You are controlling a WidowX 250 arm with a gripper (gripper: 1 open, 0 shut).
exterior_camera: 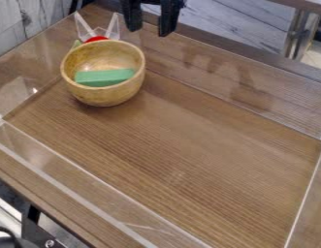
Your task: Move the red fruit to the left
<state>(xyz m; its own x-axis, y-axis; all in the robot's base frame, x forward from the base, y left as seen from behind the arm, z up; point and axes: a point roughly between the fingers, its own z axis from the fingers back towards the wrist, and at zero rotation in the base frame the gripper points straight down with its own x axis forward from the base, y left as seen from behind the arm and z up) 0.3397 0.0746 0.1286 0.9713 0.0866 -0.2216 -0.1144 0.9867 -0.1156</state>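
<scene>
Single camera view, looking down across the table from one corner. Gripper [148, 21] hangs at the top edge of the frame, two dark fingers [130, 18] pointing down and spread wide apart, nothing between them; upper part of the arm is cut off by the frame. Red fruit [91, 40] sits on the table near the far left corner, just behind the far rim of the wooden bowl [103, 89], which hides its lower part; only a small glossy red patch shows, and contact with the bowl cannot be judged. Gripper is to the right of the fruit and clear of it. Wooden bowl stands upright, and a green block [106, 75] lies flat inside it, filling much of the floor. Bowl is close to the fruit and stands on the camera side of it. Table [189, 155] has a brown wood-grain top, bare across the centre and right. Clear plastic walls [52, 190] run round the table edges, with reflections along them. A pale slatted surface shows beyond the far wall.
</scene>
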